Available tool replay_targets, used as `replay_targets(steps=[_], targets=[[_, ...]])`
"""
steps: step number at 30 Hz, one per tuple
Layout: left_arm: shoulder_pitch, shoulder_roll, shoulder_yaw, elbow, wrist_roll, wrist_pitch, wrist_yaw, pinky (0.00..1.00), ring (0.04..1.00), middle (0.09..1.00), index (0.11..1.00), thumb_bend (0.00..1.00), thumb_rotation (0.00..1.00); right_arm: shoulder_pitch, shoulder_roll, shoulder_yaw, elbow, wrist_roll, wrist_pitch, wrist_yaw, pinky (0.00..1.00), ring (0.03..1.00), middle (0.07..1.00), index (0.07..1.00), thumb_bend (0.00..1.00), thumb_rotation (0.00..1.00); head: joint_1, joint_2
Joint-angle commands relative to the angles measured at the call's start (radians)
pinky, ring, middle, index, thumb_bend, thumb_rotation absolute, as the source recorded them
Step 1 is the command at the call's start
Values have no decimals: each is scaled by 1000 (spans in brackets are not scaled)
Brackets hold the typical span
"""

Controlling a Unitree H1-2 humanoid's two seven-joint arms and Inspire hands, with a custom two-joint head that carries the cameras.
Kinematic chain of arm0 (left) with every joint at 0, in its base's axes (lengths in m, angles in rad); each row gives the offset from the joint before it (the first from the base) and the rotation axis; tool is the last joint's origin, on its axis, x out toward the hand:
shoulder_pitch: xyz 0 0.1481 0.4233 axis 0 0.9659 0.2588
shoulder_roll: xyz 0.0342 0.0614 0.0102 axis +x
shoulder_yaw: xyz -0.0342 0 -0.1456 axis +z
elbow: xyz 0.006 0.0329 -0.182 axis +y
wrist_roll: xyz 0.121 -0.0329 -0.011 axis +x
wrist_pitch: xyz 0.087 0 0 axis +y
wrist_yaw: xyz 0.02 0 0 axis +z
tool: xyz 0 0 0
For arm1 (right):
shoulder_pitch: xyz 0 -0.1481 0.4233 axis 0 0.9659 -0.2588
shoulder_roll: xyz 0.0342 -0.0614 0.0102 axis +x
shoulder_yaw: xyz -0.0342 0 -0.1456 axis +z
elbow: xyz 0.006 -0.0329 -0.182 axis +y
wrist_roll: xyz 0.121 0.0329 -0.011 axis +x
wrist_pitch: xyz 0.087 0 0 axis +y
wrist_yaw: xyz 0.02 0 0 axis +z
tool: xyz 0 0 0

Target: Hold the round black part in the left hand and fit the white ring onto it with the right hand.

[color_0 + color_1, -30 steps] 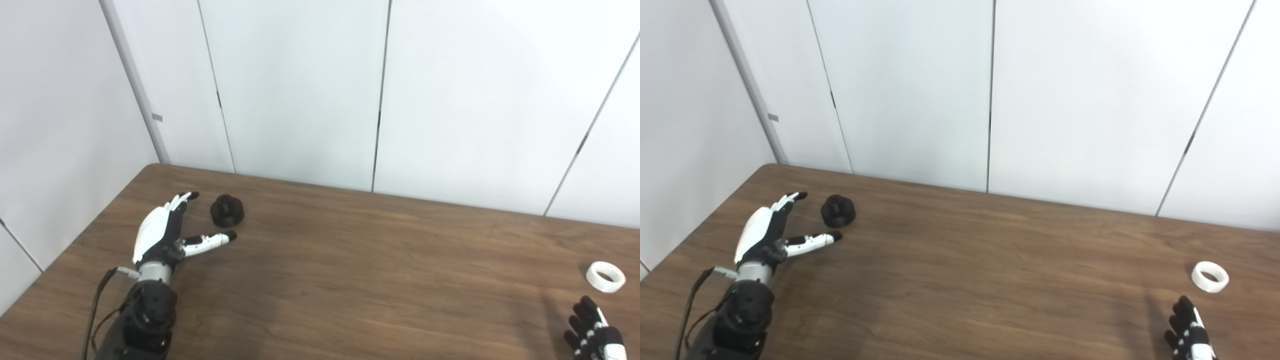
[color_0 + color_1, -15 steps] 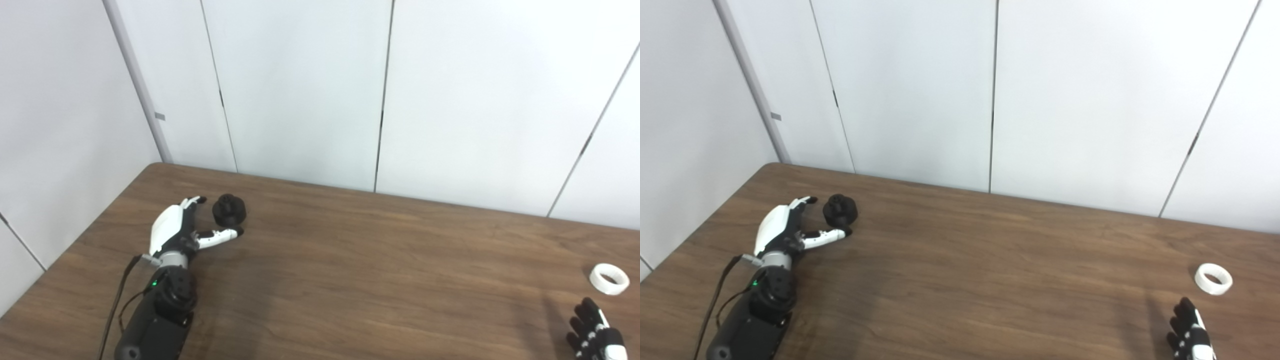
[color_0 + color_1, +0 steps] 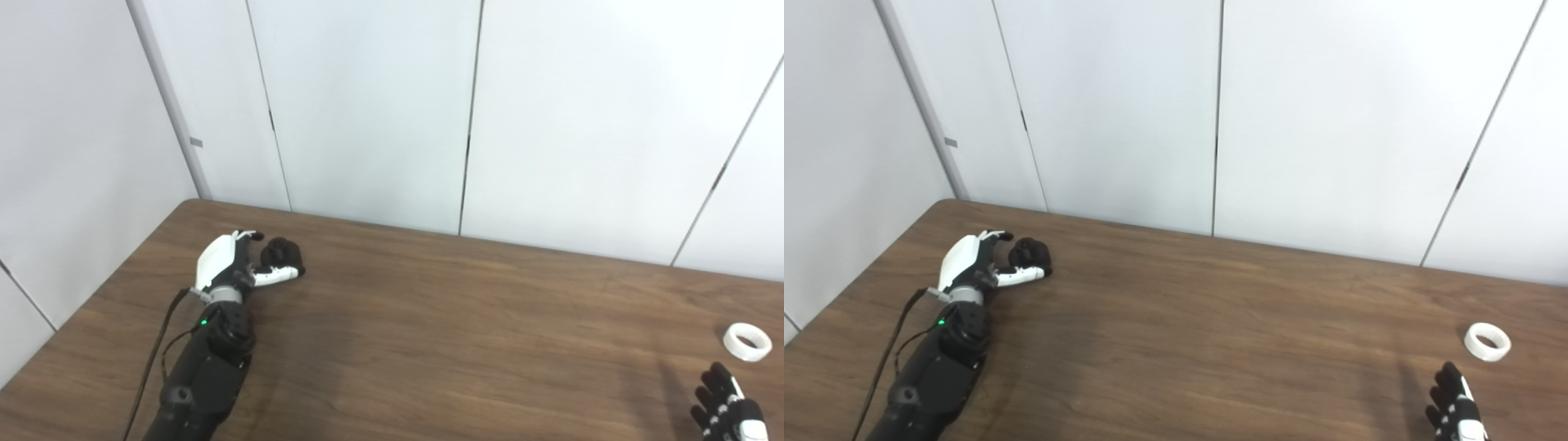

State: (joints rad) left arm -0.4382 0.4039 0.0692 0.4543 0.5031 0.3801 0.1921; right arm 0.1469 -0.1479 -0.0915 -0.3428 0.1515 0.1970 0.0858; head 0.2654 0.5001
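On the wooden counter, the left hand cups the round black part, fingers curled around it but not clearly gripping. The white ring lies just beyond the right hand, whose fingers are spread and hold nothing.

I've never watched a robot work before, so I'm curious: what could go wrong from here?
The left hand is only cupped around the round black part, which sits on the table; if the fingers close off-centre, the part could roll or be nudged away.

The white ring lies close to the table's right side, so a clumsy reach by the right hand might push it off.
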Motion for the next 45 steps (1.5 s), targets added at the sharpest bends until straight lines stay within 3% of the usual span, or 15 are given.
replay_targets(steps=[1,17,39,42,44,45], targets=[[-49,30,0,8,-3,-37,42,1000,998,956,824,1000,369,-11,4,-3,-46,3,-12,-4,1000,1000,1000,1000,453,1000,1,0],[-99,35,-35,122,-27,-73,70,1000,982,930,794,965,335,-5,13,1,-76,-6,21,-11,1000,1000,1000,1000,409,1000,-12,-4],[-104,31,-43,157,-56,-90,86,1000,968,894,711,933,285,-8,15,4,-101,-8,46,-16,1000,1000,1000,1000,324,1000,-16,-1],[-104,30,-39,156,-65,-82,80,1000,972,890,647,908,276,-8,13,3,-102,-11,48,-16,1000,1000,1000,1000,321,1000,-15,-1],[-102,24,-24,152,-88,-84,81,1000,970,868,560,888,213,-8,11,4,-102,-13,47,-15,1000,1000,1000,1000,319,1000,-15,-1],[-102,23,-22,152,-94,-87,80,1000,970,860,522,711,144,-9,11,3,-101,-13,46,-15,1000,1000,1000,1000,319,1000,-15,-1]])
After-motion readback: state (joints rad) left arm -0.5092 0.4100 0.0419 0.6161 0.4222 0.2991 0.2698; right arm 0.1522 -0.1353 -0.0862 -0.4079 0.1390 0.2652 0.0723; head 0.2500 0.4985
